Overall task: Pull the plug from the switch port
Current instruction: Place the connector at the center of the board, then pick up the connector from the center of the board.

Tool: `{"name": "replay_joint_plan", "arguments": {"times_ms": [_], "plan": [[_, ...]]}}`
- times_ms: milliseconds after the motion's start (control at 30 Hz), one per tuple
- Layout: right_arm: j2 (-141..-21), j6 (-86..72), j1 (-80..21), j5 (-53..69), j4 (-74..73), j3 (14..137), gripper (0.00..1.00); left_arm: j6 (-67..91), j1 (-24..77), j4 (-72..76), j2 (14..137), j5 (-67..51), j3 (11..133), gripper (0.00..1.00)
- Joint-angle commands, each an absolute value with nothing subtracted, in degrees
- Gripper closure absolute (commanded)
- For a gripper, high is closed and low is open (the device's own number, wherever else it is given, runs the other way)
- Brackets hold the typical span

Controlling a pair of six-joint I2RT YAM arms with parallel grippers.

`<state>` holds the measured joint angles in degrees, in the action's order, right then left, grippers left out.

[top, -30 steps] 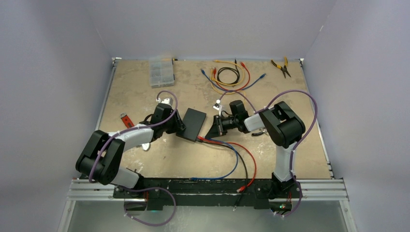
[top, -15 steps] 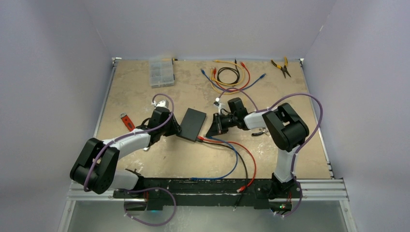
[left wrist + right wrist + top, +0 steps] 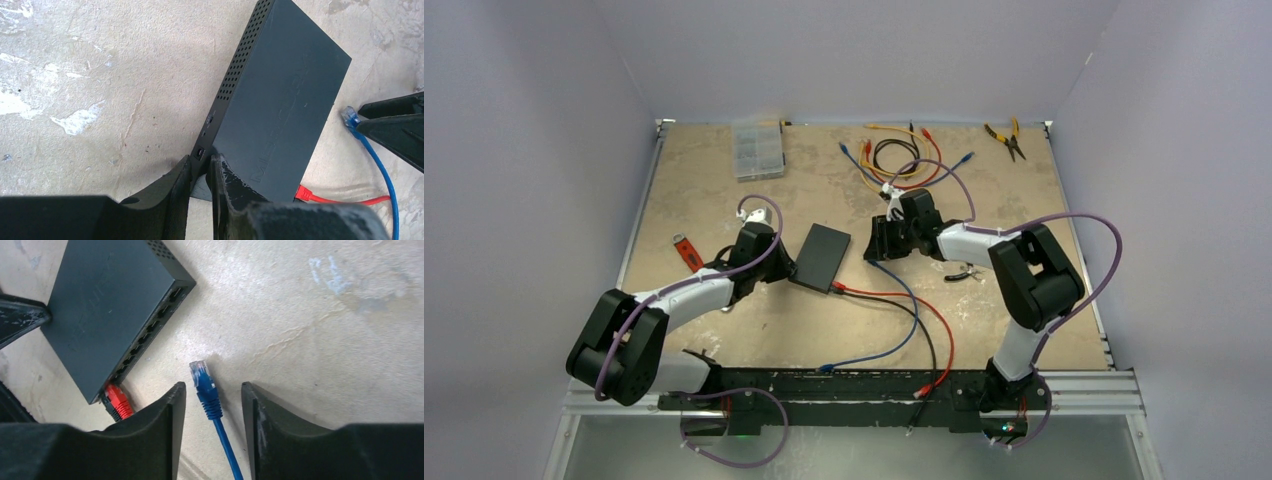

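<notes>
presently, the switch (image 3: 821, 257) lies flat on the worktop (image 3: 724, 200), a little left of centre and skewed to the edges. its long edge with the row of sockets faces the right edge.

the left fingers (image 3: 225, 182) are drawn close together and pinch the switch at its near left corner. one finger lies over the top face, the other against the vented side.

the right fingers (image 3: 165, 415) are spread and hold nothing. they stand over the worktop just right of the socket edge.

the blue plug (image 3: 200, 372) lies on the worktop between the right fingers and touches neither. it is out of the sockets, near the switch but apart from it, with its tip toward the socket edge. the blue cable (image 3: 894, 335) trails from it toward the near edge.

a red plug (image 3: 117, 397) sits in the socket at the near end of the row, and its cable curves off toward the near edge. a black cable (image 3: 929, 345) leaves the same corner. its plug is mostly hidden under the red one, so its seating cannot be told.

elsewhere, a clear box (image 3: 758, 150) and a cable bundle (image 3: 894, 155) lie along the far edge. pliers (image 3: 1007, 138) lie at the far right corner and a red tool (image 3: 686, 250) near the left edge.
</notes>
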<state>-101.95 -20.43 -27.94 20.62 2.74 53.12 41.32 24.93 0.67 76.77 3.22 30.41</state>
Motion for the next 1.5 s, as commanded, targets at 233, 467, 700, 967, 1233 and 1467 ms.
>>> {"name": "replay_joint_plan", "arguments": {"times_ms": [233, 467, 700, 967, 1233, 1467], "plan": [[-95.1, -18.9, -27.8, 8.0, -8.1, 53.0, 0.48, 37.8, 24.5, -9.1, 78.6, 7.0, 27.9, 1.0], [-94.3, -18.4, -28.4, 7.6, -10.8, 51.5, 0.5, 37.5, 24.5, -8.8, 78.9, 6.7, 28.1, 1.0], [-95.5, -17.7, -31.2, 6.5, -12.3, 52.0, 0.5, 37.5, 24.5, -8.8, 78.9, 6.6, 28.0, 1.0], [-98.8, -18.0, -35.4, -2.8, -15.3, 54.4, 0.59, 37.5, 24.5, -8.8, 78.8, 6.6, 27.8, 1.0], [-102.4, -18.6, -39.2, -11.3, -18.0, 56.8, 0.73, 37.4, 24.5, -8.9, 78.6, 6.6, 27.7, 1.0], [-103.6, -18.4, -40.7, -12.8, -18.7, 58.1, 0.98, 37.5, 24.5, -8.9, 78.6, 6.6, 27.7, 1.0]]}}
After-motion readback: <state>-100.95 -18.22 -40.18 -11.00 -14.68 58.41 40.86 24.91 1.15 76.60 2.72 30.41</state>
